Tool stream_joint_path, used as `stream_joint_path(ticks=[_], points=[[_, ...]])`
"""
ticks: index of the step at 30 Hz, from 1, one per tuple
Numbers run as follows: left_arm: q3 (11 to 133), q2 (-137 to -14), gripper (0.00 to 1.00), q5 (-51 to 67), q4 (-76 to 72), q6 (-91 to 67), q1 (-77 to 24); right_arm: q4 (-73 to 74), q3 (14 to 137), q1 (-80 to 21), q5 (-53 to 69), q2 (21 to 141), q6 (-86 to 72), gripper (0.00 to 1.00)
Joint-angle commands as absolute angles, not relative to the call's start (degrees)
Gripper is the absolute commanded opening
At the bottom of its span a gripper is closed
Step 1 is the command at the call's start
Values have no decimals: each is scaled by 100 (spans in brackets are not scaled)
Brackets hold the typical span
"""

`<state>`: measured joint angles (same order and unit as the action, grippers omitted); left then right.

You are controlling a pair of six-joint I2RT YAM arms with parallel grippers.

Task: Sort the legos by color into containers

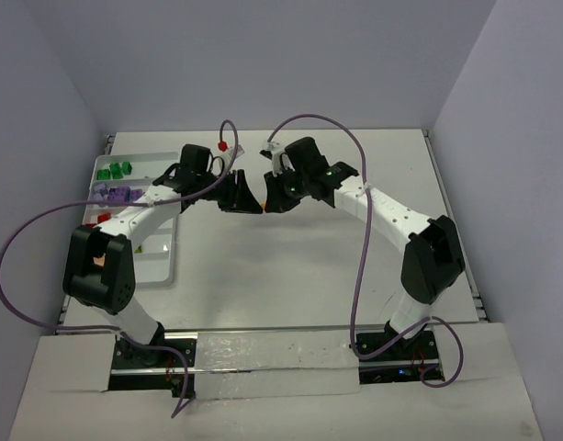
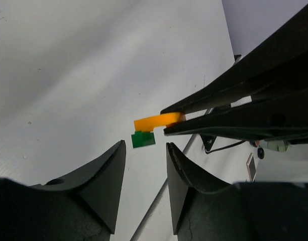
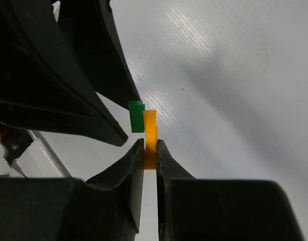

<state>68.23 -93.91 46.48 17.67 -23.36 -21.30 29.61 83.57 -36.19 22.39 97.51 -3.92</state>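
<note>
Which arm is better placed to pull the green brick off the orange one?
Left. The left gripper, open, is lined up with the green brick; the right gripper is shut on the orange brick joined to it.

The left arm [image 1: 145, 213] and right arm [image 1: 391, 209] wear white shells between bulky black joints. Behind the jaws, a purple cable [image 1: 15, 241] loops from each wrist, and a green light [image 1: 328, 169] glows on the right. The left gripper [image 2: 145, 145] has matte black fingers [image 2: 106, 186] shaped like tapered wedges.
</note>
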Motion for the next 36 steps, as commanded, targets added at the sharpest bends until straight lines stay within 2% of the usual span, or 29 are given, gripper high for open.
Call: stream_joint_path(ticks=[1,5,12,23,28,29,32,33,36], points=[[7163,-9492,45,4702,1547,-2434,-2215,2900,8499,-3762,2074,9536,-193,0],[7189,-9544,34,4719,1590,-2409,-2241,2883,8473,-3779,1952,9493,-176,0],[7057,-9554,3,4948,1512,-2487,-2232,2710,8350,-3788,1379,9366,-231,0],[6805,-9262,0,4554,1932,-1903,-1873,2548,8201,-3646,782,9210,-349,0],[7787,-9296,0,2628,3065,-506,-1013,2634,8277,-3465,869,9280,-343,0],[7977,-9365,0,2602,3076,-327,-829,2637,8304,-3463,870,9306,-335,0],[8862,-9887,0,1590,3736,347,4,2740,8434,-3394,922,9428,-300,0],[9091,-10047,0,1565,3753,447,17,2742,8437,-3393,923,9454,-283,0],[10000,-10711,0,1655,4153,665,872,2777,8457,-3391,1024,9535,-247,0]])
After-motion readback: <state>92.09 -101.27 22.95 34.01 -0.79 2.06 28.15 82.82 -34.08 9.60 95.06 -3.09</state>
